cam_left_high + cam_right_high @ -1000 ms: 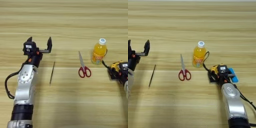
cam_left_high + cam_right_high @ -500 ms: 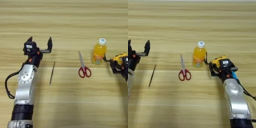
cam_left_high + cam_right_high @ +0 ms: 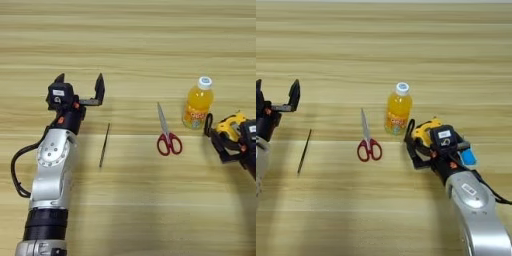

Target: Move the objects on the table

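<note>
The table (image 3: 130,45) is a wide plank top of light-brown wood with straight horizontal grain. Since a second ago the right gripper (image 3: 423,145), clenched round the boxy yellow-black tape measure (image 3: 426,131), has lifted it, still just right of the orange-drink bottle (image 3: 398,110), a smooth translucent cylinder with a white cap; the black strap loop nearly touches it. The left gripper (image 3: 80,85) has stayed put, fingers spread apart and holding nothing. Below and right of it lies the thin dark rod (image 3: 104,145), unmoved. Red-handled scissors (image 3: 167,132), blades shut, lie left of the right gripper, unmoved.
</note>
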### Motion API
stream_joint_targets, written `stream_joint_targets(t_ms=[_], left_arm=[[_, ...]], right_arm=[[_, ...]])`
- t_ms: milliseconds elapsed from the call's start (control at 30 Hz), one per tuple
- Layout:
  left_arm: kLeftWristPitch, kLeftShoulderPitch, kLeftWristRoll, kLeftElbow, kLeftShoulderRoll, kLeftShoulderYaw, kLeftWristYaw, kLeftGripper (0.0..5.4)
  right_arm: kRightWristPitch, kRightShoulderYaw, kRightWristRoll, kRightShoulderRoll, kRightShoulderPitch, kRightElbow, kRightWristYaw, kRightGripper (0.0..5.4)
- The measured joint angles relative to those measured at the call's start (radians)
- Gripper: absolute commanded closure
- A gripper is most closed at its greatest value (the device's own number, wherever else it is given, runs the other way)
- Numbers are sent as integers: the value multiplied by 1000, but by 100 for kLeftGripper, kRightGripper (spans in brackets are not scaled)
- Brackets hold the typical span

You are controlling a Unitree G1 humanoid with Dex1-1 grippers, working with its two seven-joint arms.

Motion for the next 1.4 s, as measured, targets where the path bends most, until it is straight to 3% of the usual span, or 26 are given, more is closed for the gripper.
stream_joint_targets(t_ms=[333, 467, 833, 1033, 1200, 1400], left_arm=[[0, -7, 0, 12, 0, 0, 2, 0], [0, -9, 0, 16, 0, 0, 2, 0], [0, -9, 3, 18, -2, -2, 5, 0], [-1, -9, 4, 18, -3, -11, 7, 0], [-1, -9, 5, 18, -3, -18, 10, 0], [0, -7, 5, 17, -4, -21, 20, 0]], right_arm=[[38, 205, -2, -25, 19, -64, 76, 69], [33, 288, -18, -12, -31, -22, 87, 69], [-34, 420, -58, 15, -139, 114, 117, 69], [-81, 465, -90, 45, -202, 225, 117, 69], [-148, 475, -103, 98, -272, 392, 116, 69], [-188, 479, -116, 127, -299, 492, 117, 69]])
